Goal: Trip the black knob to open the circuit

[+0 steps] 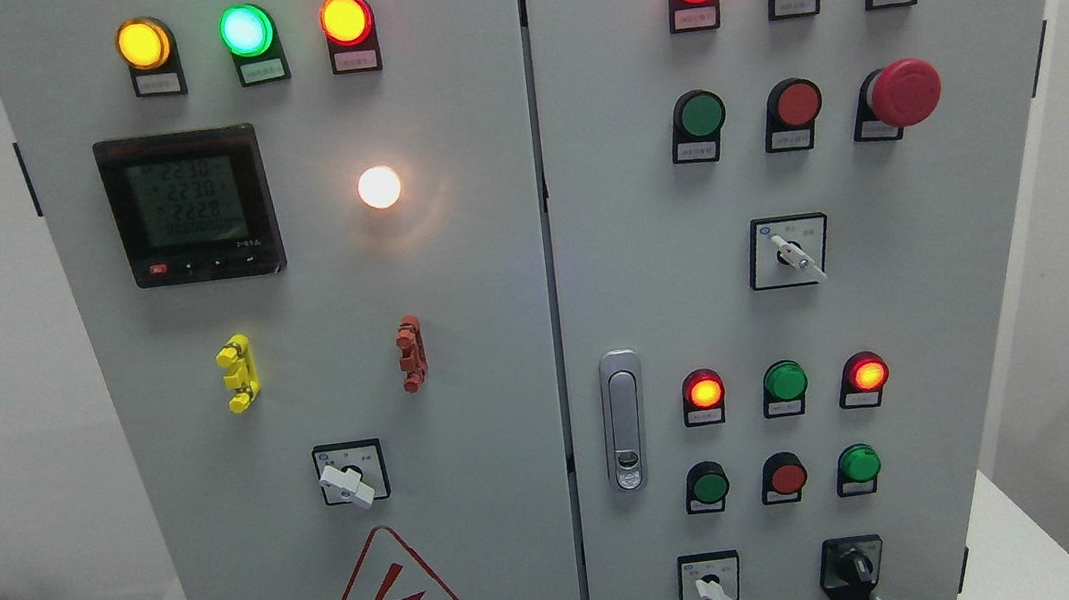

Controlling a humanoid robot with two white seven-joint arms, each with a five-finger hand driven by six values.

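1. hands: neither robot hand shows anywhere in the head view, so whether their fingers are open or closed cannot be told.
2. black rotary knob [854,568] on its black square base sits at the lower right of the grey metal cabinet's right door [897,299], its handle pointing down-right and cut off by the bottom edge.
3. white-handled selector switch [711,587] is just to its left; bare panel lies to its right.
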